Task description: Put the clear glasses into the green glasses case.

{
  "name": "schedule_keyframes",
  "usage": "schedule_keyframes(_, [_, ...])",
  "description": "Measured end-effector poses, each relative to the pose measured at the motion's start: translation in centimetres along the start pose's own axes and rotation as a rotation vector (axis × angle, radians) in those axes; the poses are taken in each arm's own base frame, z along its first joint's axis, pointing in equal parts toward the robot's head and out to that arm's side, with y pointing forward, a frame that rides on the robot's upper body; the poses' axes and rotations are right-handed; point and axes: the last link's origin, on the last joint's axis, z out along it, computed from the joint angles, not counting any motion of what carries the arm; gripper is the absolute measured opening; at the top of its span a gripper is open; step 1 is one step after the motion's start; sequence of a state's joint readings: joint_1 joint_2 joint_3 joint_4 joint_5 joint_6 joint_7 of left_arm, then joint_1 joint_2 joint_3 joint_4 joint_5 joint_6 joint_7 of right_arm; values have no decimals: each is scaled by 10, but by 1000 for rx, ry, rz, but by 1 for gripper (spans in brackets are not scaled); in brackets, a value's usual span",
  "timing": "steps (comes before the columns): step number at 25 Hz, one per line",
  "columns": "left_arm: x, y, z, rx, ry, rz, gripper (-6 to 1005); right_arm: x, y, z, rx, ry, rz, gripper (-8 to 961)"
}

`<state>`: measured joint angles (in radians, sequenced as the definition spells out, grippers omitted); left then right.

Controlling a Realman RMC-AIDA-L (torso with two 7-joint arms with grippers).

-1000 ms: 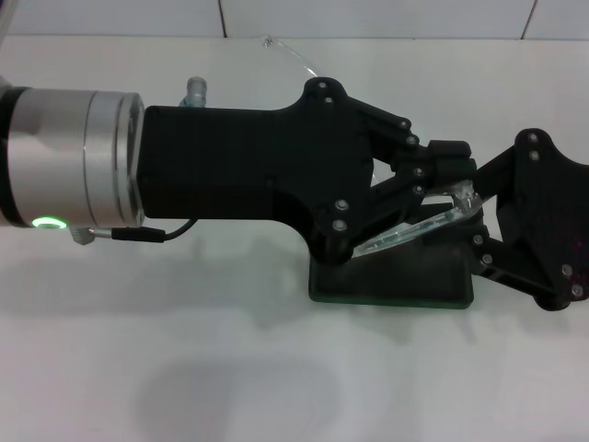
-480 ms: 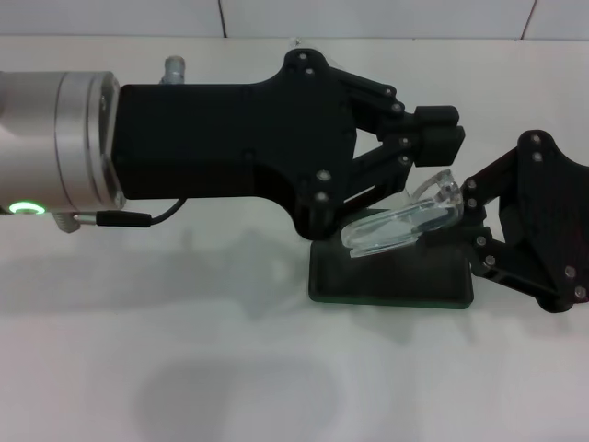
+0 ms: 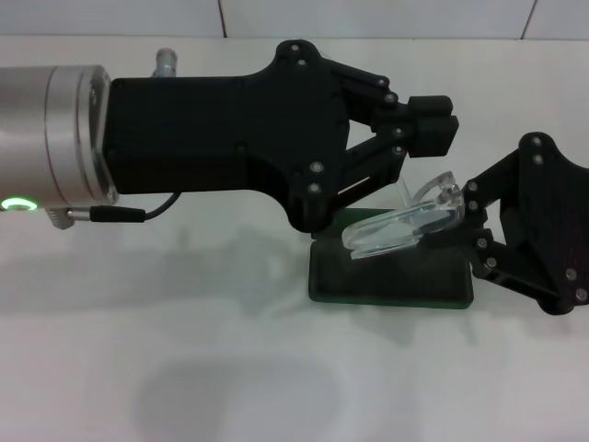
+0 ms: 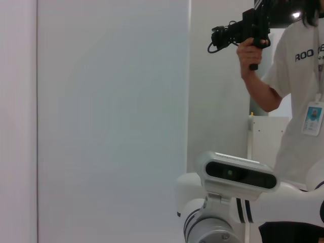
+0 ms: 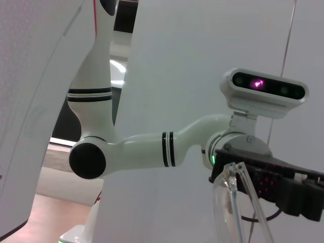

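Observation:
The clear glasses [image 3: 396, 228] hang tilted just above the green glasses case [image 3: 386, 285], which lies flat on the white table in the head view. My right gripper [image 3: 471, 226] reaches in from the right and is shut on the glasses' right end. My left gripper [image 3: 433, 124] sits behind and above the glasses, fingers shut with nothing seen between them, its black body hiding the table behind the case. In the right wrist view a clear arm of the glasses [image 5: 238, 202] rises close to the camera. The left wrist view shows none of these things.
The white table [image 3: 184, 368] stretches to the front and left of the case. A small grey knob [image 3: 166, 61] shows on my left gripper. A person holding a black device [image 4: 248, 28] stands behind the robot in the left wrist view.
My left gripper has drawn back and away from the glasses. The glasses have turned from edge-on to lens-showing and stay at my right gripper over the case.

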<state>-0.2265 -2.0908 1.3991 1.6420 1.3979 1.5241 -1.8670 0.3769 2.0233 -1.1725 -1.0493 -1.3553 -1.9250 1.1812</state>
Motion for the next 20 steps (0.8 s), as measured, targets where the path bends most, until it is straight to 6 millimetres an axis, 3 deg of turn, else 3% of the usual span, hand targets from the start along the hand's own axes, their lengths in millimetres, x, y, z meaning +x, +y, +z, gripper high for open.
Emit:
schedule_keyframes(6, [6, -3, -8, 28, 29, 18, 78, 1, 1, -1, 4, 0, 3, 49])
schedule_keyframes(11, [15, -8, -27, 75, 79, 37, 78, -1, 6, -7, 26, -18, -9, 50])
schedule_keyframes(20, [13, -23, -57, 191, 115, 24, 78, -20, 24, -29, 23, -137, -69, 50])
